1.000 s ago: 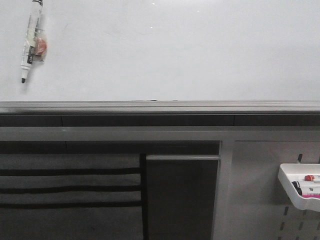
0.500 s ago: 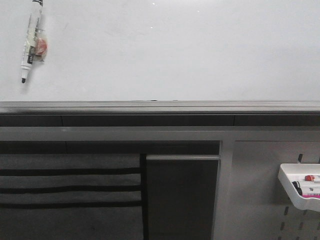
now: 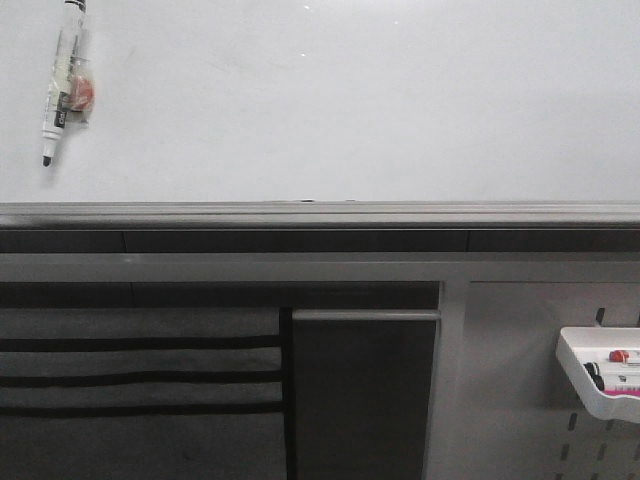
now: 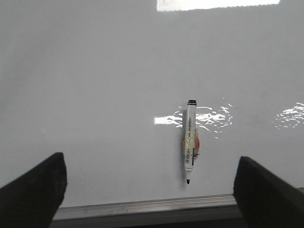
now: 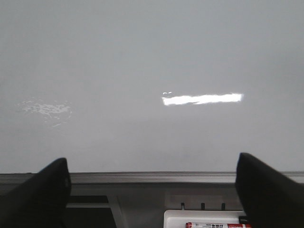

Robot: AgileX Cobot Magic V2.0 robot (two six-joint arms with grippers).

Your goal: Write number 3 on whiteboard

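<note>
Front view: the whiteboard (image 3: 350, 100), a glossy white sheet with faint smudges, fills the upper half of the scene above its grey metal rail (image 3: 320, 213). A marker (image 3: 63, 85), slim and white-barrelled with a black tip pointing down and a printed label too small to read, hangs upright flat against the board at about 10 o'clock; a small orange-and-clear piece sits against its barrel. Below the rail run dark horizontal bars and a grey fabric-like panel with black stripes. At 4 o'clock, a white plastic tray (image 3: 575, 372) with rounded corners hangs on the slotted grey pegboard (image 3: 520, 400), holding markers, one with a pink band. No digit is visible on the board.

Left wrist view: the left gripper (image 4: 149, 190) shows two matte black fingers (image 4: 33, 190) spread wide apart, holding nothing. Between them, the marker (image 4: 190, 142) hangs on the shiny whiteboard (image 4: 95, 95), just above the rail (image 4: 142, 206), beside rippled light reflections.

Right wrist view: the right gripper (image 5: 152, 194) has its black fingers (image 5: 268, 194) likewise wide apart and empty. The whiteboard (image 5: 142, 57) is blank, carrying a bright rectangular glare. Below the rail (image 5: 152, 177), the white tray (image 5: 190, 217) shows a red-and-white marker whose print is unreadable.
</note>
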